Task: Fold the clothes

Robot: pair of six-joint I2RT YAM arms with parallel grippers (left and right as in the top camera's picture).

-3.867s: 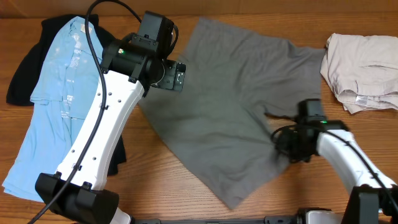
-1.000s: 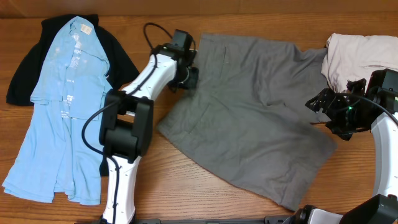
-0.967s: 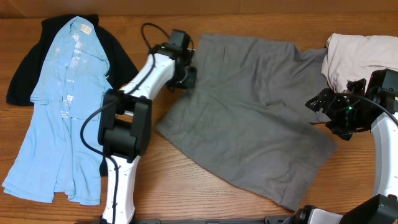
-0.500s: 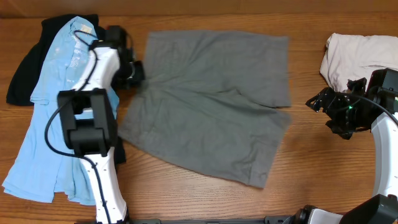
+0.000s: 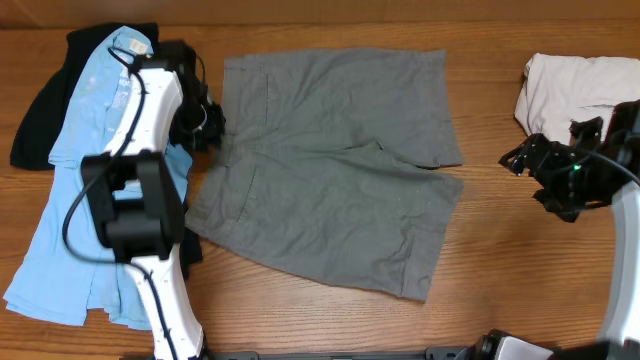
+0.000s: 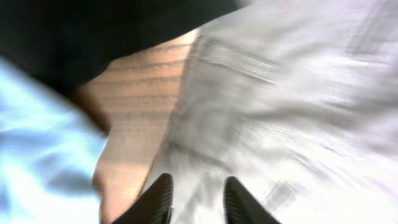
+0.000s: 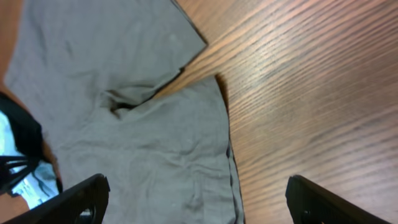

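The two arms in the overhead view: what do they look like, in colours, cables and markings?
Both arms have white links and black joint housings. A thin black cable runs along the left arm. On the right arm, the right end effector is black, with a small green light beside it. The left end effector has black fingers. No markings are legible.

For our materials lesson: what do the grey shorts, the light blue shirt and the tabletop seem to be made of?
Grey shorts: matte woven cloth, likely cotton; soft creases, stitched seams.
Light blue shirt: thin, matte fabric; it lies rumpled.
Tabletop: wood or wood-look laminate, smooth; streaky grain lines.
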